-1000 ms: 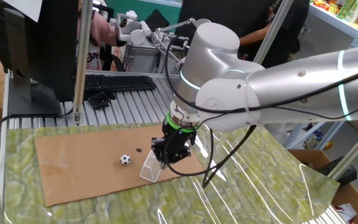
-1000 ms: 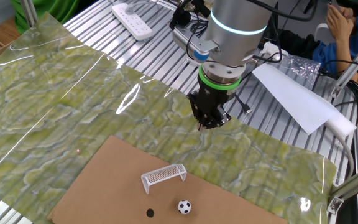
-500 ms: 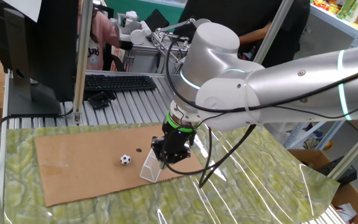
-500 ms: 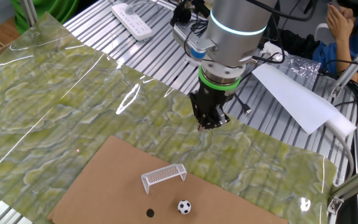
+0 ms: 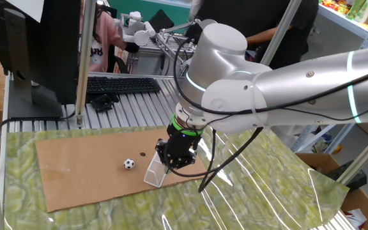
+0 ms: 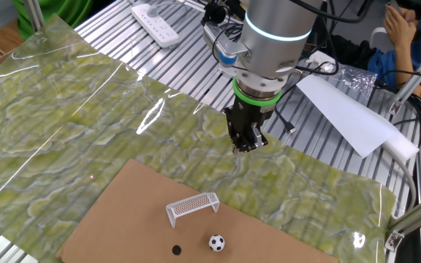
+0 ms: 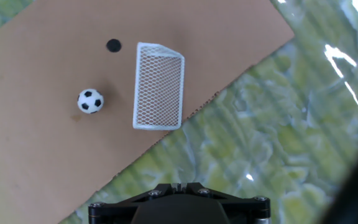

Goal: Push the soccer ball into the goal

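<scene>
The worktop (image 6: 86, 44) is ribbed metal, and a green marbled sheet (image 6: 57, 109) under glossy film covers much of it; on that sheet lies a flat brown cardboard sheet (image 7: 36, 124), which carries the task's things. The silver arm (image 5: 286, 83) reaches in from the right of one fixed view and points its black gripper (image 6: 244, 141) downward above the green sheet, clear of the cardboard in the other fixed view; its fingertips look drawn close together there, but whether they are fully closed I cannot tell, and nothing is seen between them. The goal (image 7: 159, 86) stands near the cardboard's edge, a white frame with whitish netting; the soccer ball (image 7: 91, 101) rests on the cardboard just beside the goal, apart from it and not touching; a small flat dark spot (image 7: 113, 45) lies near the goal's corner, apart from the ball. A keyboard (image 5: 123, 84) sits on the bare metal behind.
</scene>
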`<state>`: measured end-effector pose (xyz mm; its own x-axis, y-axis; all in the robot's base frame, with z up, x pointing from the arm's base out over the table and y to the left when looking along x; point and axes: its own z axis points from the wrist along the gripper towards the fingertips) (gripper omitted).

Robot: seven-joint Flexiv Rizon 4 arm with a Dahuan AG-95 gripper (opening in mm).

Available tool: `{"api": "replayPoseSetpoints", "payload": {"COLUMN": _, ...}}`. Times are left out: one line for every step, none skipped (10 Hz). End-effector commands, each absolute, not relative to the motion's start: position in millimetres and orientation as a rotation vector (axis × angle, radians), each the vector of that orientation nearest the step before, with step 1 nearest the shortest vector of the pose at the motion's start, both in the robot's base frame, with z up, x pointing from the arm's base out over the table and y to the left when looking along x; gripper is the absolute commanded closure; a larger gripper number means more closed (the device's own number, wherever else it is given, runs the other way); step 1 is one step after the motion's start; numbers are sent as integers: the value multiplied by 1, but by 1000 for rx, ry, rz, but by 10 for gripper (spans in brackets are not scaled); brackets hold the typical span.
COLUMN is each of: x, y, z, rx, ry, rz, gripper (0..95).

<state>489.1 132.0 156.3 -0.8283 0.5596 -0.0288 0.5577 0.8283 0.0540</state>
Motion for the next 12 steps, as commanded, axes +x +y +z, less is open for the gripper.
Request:
{"api": "replayPoseSetpoints", "payload": {"x": 489, "y": 131, "z": 156, "rx": 903, "ry": 2957, "rz": 57, "gripper": 950}}
{"api": "replayPoseSetpoints", "payload": {"x": 489, "y": 131, "z": 155, "rx": 901, "ry": 2958, "rz": 57, "gripper": 950}}
{"api": "replayPoseSetpoints", "payload": {"x": 489, "y": 131, "z": 155, "rx": 897, "ry": 2960, "rz": 59, "gripper": 950}}
{"api": "replayPoseSetpoints", "payload": {"x": 489, "y": 131, "z": 155, "rx": 906, "ry": 2959, "rz": 65, "gripper": 950}}
{"api": "replayPoseSetpoints", "payload": {"x": 489, "y": 131, "z": 155, "rx": 921, "ry": 2953, "rz": 69, "gripper": 950}}
{"api": "replayPoseSetpoints", "payload": {"x": 489, "y": 131, "z": 155, "rx": 939, "ry": 2948, "rz": 81, "gripper": 950}}
{"api": "replayPoseSetpoints", "payload": {"x": 489, "y": 131, "z": 155, "rx": 954, "ry": 2943, "rz": 84, "gripper": 950}}
{"api": "replayPoseSetpoints", "payload": {"x": 489, "y": 131, "z": 155, "rx": 966, "ry": 2935, "rz": 85, "gripper": 950}}
{"api": "replayPoseSetpoints", "payload": {"x": 489, "y": 131, "z": 155, "rx": 928, "ry": 2945, "rz": 82, "gripper": 950}}
{"api": "replayPoseSetpoints", "payload": {"x": 489, "y": 131, "z": 155, "rx": 918, "ry": 2944, "rz": 82, "gripper": 950}}
{"api": "replayPoseSetpoints", "payload": {"x": 489, "y": 131, "z": 155, "rx": 903, "ry": 2949, "rz": 85, "gripper": 950}}
{"api": "replayPoseSetpoints", "payload": {"x": 489, "y": 131, "z": 155, "rx": 889, "ry": 2964, "rz": 83, "gripper": 950}}
